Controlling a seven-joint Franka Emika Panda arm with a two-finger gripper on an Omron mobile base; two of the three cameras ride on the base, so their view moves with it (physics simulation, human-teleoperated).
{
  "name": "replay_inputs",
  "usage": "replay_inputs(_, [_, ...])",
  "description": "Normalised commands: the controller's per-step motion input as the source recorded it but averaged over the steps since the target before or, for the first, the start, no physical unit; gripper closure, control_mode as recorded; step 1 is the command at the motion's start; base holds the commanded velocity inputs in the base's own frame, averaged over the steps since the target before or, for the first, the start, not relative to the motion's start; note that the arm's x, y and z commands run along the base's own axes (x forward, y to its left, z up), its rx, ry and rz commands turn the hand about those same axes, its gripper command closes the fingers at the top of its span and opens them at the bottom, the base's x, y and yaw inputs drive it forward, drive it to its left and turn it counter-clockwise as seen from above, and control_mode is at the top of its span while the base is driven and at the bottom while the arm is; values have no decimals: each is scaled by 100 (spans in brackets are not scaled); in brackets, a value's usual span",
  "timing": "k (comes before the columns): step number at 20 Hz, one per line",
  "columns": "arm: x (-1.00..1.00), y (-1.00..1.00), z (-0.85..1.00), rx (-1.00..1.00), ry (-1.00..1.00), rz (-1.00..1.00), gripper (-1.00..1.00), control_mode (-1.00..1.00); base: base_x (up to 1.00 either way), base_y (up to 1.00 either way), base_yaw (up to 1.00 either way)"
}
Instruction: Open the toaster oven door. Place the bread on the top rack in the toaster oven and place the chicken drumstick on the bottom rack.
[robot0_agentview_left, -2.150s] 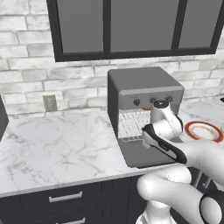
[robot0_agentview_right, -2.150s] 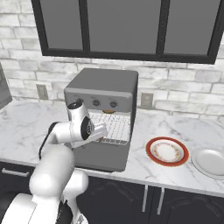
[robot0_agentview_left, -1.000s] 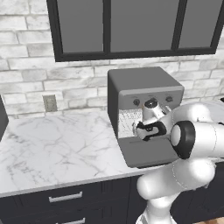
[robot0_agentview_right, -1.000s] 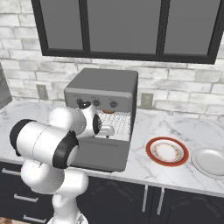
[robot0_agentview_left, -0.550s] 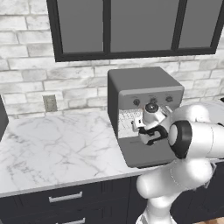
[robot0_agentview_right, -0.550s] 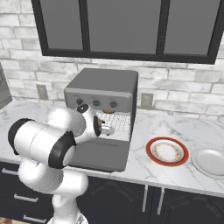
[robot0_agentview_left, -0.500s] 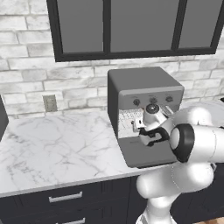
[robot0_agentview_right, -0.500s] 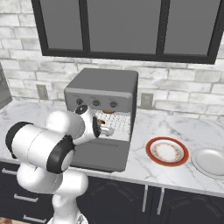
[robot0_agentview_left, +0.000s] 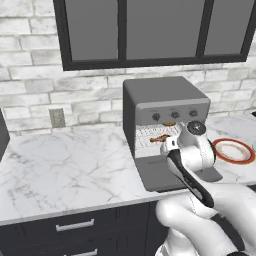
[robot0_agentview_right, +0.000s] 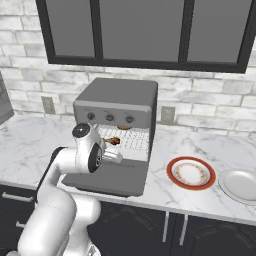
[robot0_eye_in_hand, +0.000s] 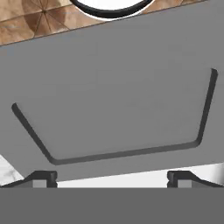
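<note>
The toaster oven (robot0_agentview_left: 162, 97) (robot0_agentview_right: 117, 97) stands on the counter with its door (robot0_agentview_left: 165, 176) (robot0_agentview_right: 112, 180) folded down flat. Inside, a small golden-brown bread (robot0_agentview_left: 169, 124) (robot0_agentview_right: 125, 128) sits high up just under the control strip. A darker brown chicken drumstick (robot0_agentview_left: 160, 138) (robot0_agentview_right: 112, 141) lies lower down on a white wire rack (robot0_agentview_left: 148, 134) (robot0_agentview_right: 134, 141). My gripper (robot0_agentview_left: 169, 146) (robot0_agentview_right: 114, 157) (robot0_eye_in_hand: 112, 178) hangs just outside the oven mouth, above the door. It is open, with nothing between its fingertips (robot0_eye_in_hand: 43, 177). In the hand view the door's grey panel lies below.
A red-rimmed plate (robot0_agentview_left: 232, 150) (robot0_agentview_right: 191, 173) lies right of the oven, and a white plate (robot0_agentview_right: 241, 184) further right. Marble counter (robot0_agentview_left: 65, 165) stretches left of the oven. A wall outlet (robot0_agentview_left: 57, 118) sits on the brick backsplash, with a dark-framed window overhead.
The hand has drawn back out of the oven mouth to a spot over the open door, and the arm has swung to a new pose. The jaws stay wide open.
</note>
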Motion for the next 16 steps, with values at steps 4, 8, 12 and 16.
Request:
replay_inputs(4, [-100, 55, 98, 0, 0, 3, -100, -100, 0, 0, 0])
replay_inputs(8, [-88, 98, 100, -7, -1, 6, -100, -100, 0, 0, 0])
replay_inputs(12, [-55, 100, 100, -19, 1, 7, -100, -100, 0, 0, 0])
replay_inputs(16, [-46, 100, 100, -19, 3, 8, -100, -100, 0, 0, 0])
